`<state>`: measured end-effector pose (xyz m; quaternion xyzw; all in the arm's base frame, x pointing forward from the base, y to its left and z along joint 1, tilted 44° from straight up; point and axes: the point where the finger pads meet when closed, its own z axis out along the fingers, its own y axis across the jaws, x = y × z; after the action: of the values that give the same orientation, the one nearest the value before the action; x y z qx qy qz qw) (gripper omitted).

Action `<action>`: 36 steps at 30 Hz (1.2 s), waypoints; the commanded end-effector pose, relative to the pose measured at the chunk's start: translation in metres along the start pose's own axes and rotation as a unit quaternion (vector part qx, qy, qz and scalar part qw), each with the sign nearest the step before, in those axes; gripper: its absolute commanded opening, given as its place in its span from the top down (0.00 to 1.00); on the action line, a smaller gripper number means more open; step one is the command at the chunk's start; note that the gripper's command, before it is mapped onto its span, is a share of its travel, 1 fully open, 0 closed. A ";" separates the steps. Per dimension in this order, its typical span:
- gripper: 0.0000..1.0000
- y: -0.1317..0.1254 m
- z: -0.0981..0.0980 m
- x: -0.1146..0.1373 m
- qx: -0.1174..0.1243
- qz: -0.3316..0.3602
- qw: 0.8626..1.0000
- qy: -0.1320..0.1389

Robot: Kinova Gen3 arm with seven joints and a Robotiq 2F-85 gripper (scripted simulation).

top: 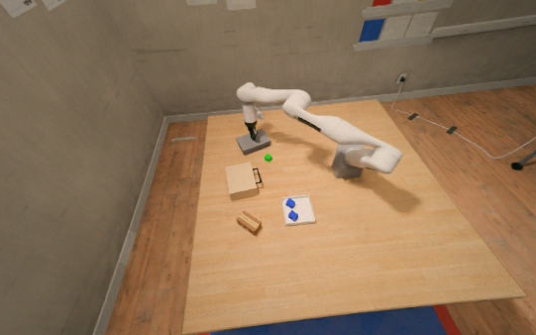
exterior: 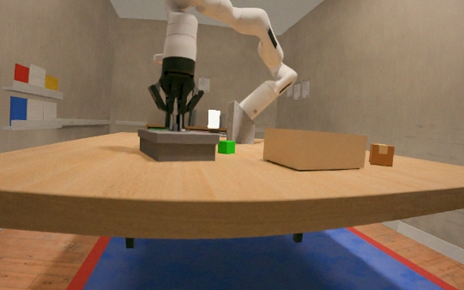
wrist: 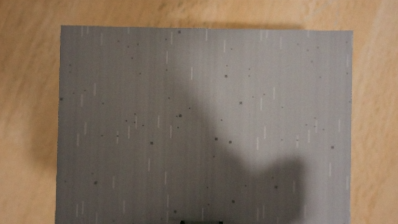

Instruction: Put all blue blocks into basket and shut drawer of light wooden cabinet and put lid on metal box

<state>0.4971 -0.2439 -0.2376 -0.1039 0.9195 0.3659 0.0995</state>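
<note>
The grey metal box has its grey lid on top, level, with no gap that I can see. My gripper points down at the lid's middle, fingers nearly together; it seems shut on the lid's handle, which the fingers mostly hide. The white basket holds two blue blocks, both inside its rim. The light wooden cabinet has its drawer handle on the right; the drawer looks shut. The insides of box and cabinet are hidden.
A green block lies on the table between the metal box and the cabinet. A small brown box with a pale strip lies left of the basket, near the cabinet. The arm's base stands right of the cabinet in the top view.
</note>
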 end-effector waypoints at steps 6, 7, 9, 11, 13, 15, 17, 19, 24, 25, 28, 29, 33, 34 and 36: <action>0.00 -0.001 -0.002 -0.001 0.001 0.000 1.000 -0.001; 0.00 -0.001 -0.002 -0.001 0.001 0.000 1.000 -0.001; 0.00 -0.001 -0.002 -0.001 0.001 0.000 1.000 -0.001; 0.00 -0.001 -0.002 -0.001 0.001 0.000 1.000 -0.001; 0.00 -0.001 -0.002 -0.001 0.001 0.000 1.000 -0.001; 0.00 -0.001 -0.002 -0.001 0.001 0.000 1.000 -0.001; 0.00 -0.001 -0.002 -0.001 0.001 0.000 1.000 -0.001; 0.00 -0.001 -0.002 -0.001 0.001 0.000 1.000 -0.001; 0.00 -0.001 -0.002 -0.001 0.001 0.000 1.000 -0.001; 0.00 -0.001 -0.002 -0.001 0.001 0.000 1.000 -0.001; 0.00 -0.001 -0.002 -0.001 0.001 0.000 1.000 -0.001; 0.00 -0.001 -0.002 -0.001 0.001 0.000 1.000 -0.001; 0.00 -0.001 -0.002 -0.001 0.001 0.000 1.000 -0.001; 0.00 -0.001 -0.002 -0.001 0.001 0.000 1.000 -0.001; 0.00 -0.001 -0.002 -0.001 0.001 0.000 1.000 -0.001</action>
<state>0.4971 -0.2440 -0.2375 -0.1039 0.9195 0.3658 0.0995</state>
